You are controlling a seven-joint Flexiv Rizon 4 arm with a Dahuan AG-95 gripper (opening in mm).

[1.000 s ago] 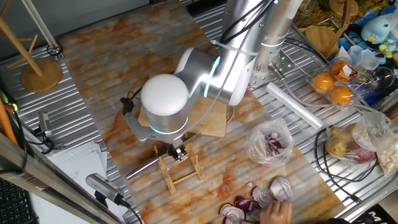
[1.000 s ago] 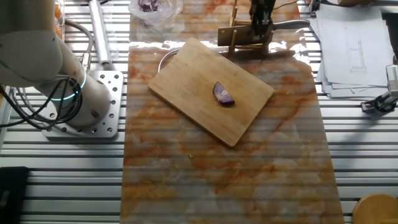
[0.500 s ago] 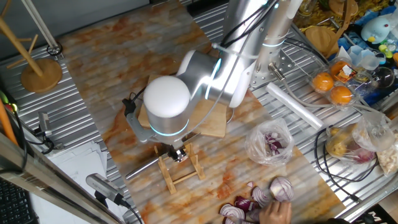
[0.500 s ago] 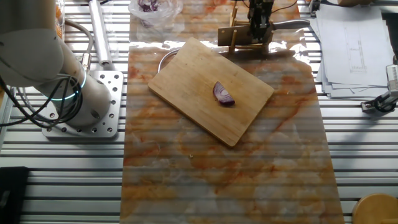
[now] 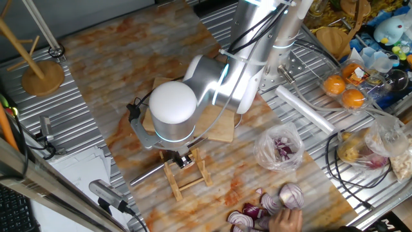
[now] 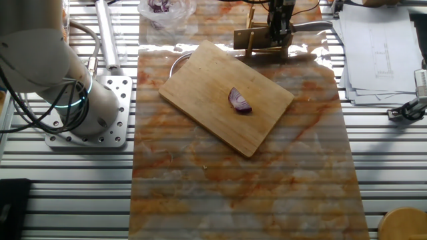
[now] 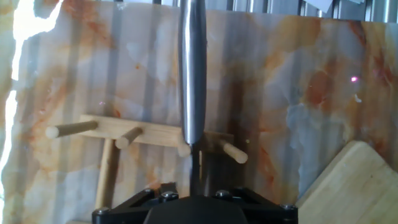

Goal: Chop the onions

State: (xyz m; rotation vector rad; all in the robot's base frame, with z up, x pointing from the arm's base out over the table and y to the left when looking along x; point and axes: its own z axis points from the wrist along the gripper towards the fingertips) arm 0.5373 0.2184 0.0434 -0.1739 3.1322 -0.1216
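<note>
Barely anything's shifted since before: gripper (image 6: pixel 279 30) hovers at the small wooden peg rack (image 7: pixel 149 134) with the shiny steel knife handle (image 7: pixel 192 68), can't tell if clamped. Purple onion wedge (image 6: pixel 240 101) sits apart on the wooden cutting board (image 6: pixel 207 83).

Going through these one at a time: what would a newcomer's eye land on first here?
Probably the lone purple onion wedge lying uncut in the middle of the wooden cutting board. Next, the gripper down at the small wooden rack beyond the board's far corner, where a metal knife handle rests across the pegs. A bag of onion pieces and loose onion halves sit off to the side.
</note>
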